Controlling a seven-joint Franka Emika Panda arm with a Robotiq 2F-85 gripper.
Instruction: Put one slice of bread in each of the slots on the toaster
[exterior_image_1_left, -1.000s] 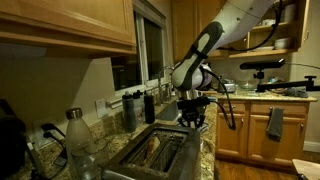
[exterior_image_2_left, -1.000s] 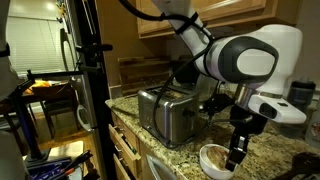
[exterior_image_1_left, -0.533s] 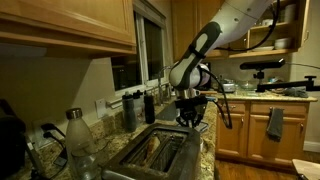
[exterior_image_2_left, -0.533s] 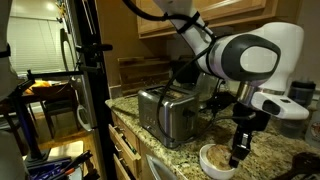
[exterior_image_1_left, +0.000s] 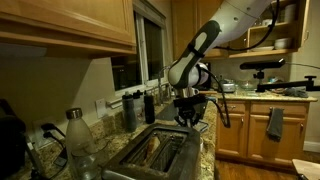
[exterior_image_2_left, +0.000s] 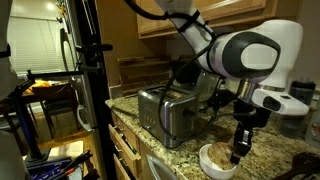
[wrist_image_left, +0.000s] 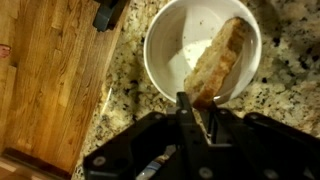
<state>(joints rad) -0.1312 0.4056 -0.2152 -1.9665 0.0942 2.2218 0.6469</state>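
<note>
A silver two-slot toaster (exterior_image_1_left: 152, 152) (exterior_image_2_left: 166, 112) stands on the granite counter; one slot holds a brown slice of bread (exterior_image_1_left: 152, 150). A white bowl (wrist_image_left: 200, 45) (exterior_image_2_left: 217, 161) sits on the counter beside it. My gripper (wrist_image_left: 196, 108) (exterior_image_2_left: 238, 150) (exterior_image_1_left: 189, 119) is shut on a second slice of bread (wrist_image_left: 218, 62), pinching its lower edge. The slice is still partly inside the bowl.
A wooden cabinet front and floor (wrist_image_left: 50, 70) lie beside the counter edge. Bottles (exterior_image_1_left: 78, 140) and dark containers (exterior_image_1_left: 130, 108) stand along the back wall under the cabinets. A black camera stand (exterior_image_2_left: 92, 90) stands in front of the counter.
The gripper with the bread slice has risen slightly; little else differs.
</note>
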